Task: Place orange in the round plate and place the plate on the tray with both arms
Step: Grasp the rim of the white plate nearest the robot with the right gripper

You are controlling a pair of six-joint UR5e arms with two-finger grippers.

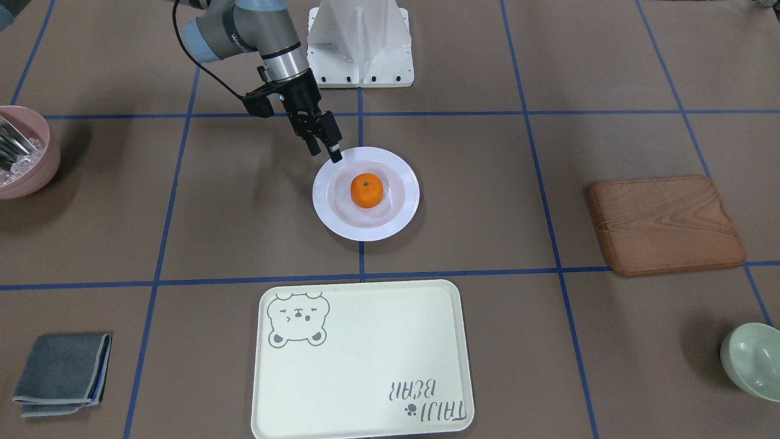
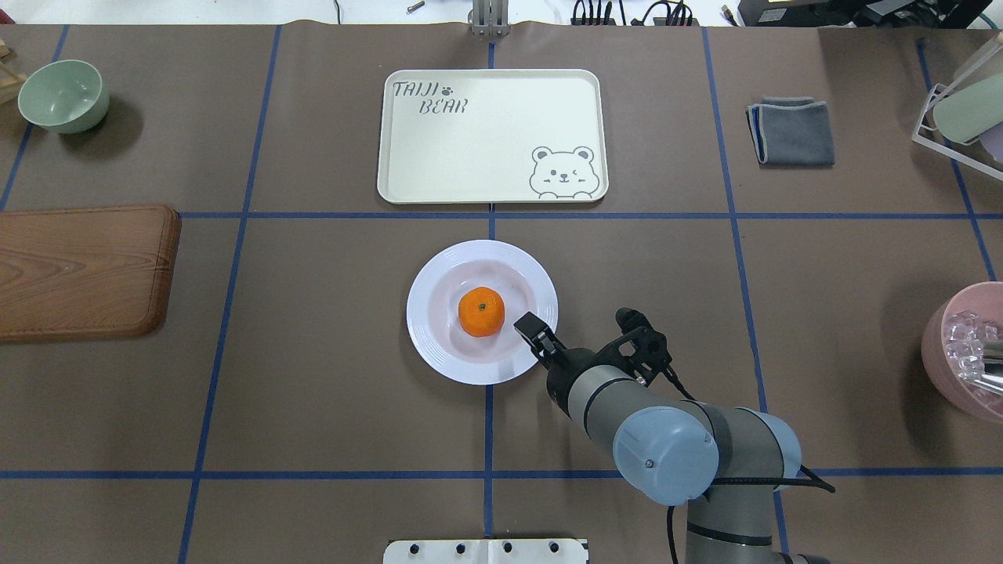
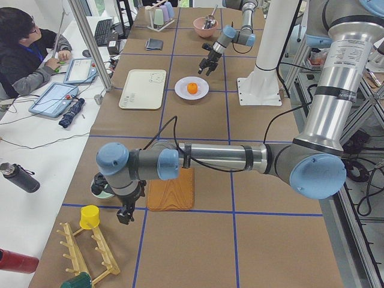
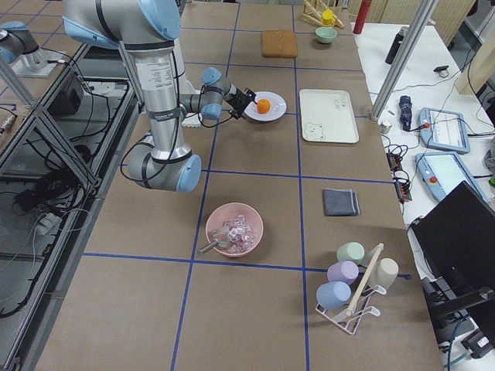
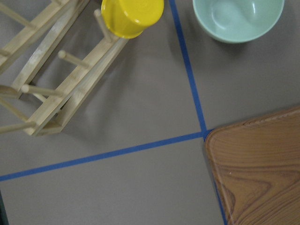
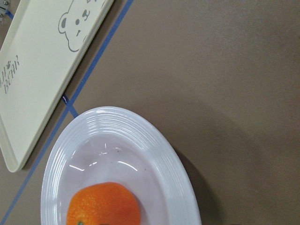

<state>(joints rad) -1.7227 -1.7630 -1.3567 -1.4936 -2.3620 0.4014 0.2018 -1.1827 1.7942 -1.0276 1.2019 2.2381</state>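
The orange [image 1: 366,190] [image 2: 481,312] lies in the middle of the white round plate [image 1: 329,213] [image 2: 427,345], which rests on the table between the robot and the cream tray [image 1: 365,353] [image 2: 486,149]. My right gripper [image 1: 325,151] [image 2: 531,327] is open at the plate's rim on the robot's side, one fingertip [image 1: 336,157] over the rim and the other just outside it, holding nothing. Orange [image 6: 103,206], plate [image 6: 117,122] and tray [image 6: 42,70] show in the right wrist view. My left gripper [image 3: 125,215] hangs far off by the wooden board; it is open and empty.
A brown wooden board [image 2: 78,270] and a pale green bowl [image 2: 63,95] lie on the robot's left, with a wooden rack holding a yellow cup [image 5: 131,16]. A pink bowl with ice [image 2: 968,352] and a folded grey cloth [image 2: 791,131] are on its right. A person [image 3: 24,54] sits across the table.
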